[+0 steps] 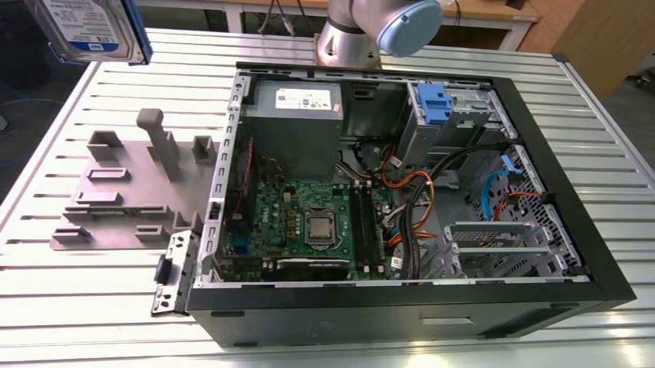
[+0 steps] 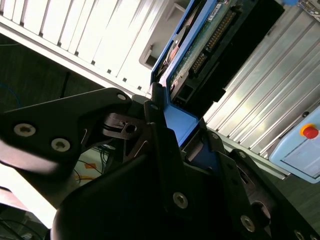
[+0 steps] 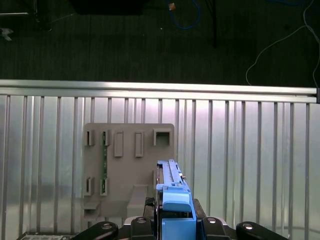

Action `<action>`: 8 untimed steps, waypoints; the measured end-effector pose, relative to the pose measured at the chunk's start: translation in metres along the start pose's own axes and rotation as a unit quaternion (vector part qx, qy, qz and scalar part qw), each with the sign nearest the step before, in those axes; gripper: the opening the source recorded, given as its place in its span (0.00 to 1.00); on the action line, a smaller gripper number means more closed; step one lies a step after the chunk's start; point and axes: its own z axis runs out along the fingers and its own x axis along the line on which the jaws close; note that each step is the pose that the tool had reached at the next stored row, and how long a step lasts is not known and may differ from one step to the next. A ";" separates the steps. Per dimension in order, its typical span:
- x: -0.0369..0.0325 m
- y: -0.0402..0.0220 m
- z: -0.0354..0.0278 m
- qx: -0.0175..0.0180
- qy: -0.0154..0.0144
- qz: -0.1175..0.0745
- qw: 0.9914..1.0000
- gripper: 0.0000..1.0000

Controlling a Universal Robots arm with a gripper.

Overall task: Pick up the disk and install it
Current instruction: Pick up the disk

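The disk [image 1: 90, 27], silver with a blue-and-white label and blue side rails, hangs high over the table at the exterior view's far left, well clear of the open computer case [image 1: 557, 165]. In the first wrist view the disk [image 3: 171, 182] stands on edge above the grey fixture plate [image 3: 127, 165]. My gripper [image 3: 175, 222] is shut on its blue rail end. The second wrist view shows the black fingers [image 2: 159, 125] of the gripper [image 2: 180, 131] clamping the blue rail, with the disk's [image 2: 210, 35] circuit side and connector beyond them.
The case lies open with motherboard, cables and a drive bay with a blue latch [image 1: 435, 103] at its far end. A grey fixture plate [image 1: 123, 192] with upright posts sits beside the case. The arm's base [image 1: 358, 31] stands behind it. A box with a red button [image 2: 302, 145] lies on the table.
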 end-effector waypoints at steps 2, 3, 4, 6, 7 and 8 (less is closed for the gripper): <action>0.0000 -0.0006 0.0000 0.000 0.000 0.000 1.000 0.36; 0.0000 -0.0009 0.0000 0.000 0.000 0.000 1.000 0.36; 0.0000 -0.0011 0.0000 0.000 0.000 0.000 1.000 0.36; 0.0000 -0.0016 0.0000 0.000 0.000 0.000 1.000 0.36; 0.0000 -0.0019 0.0001 0.000 0.000 0.000 1.000 0.36; 0.0000 -0.0022 0.0001 0.000 0.000 -0.001 1.000 0.36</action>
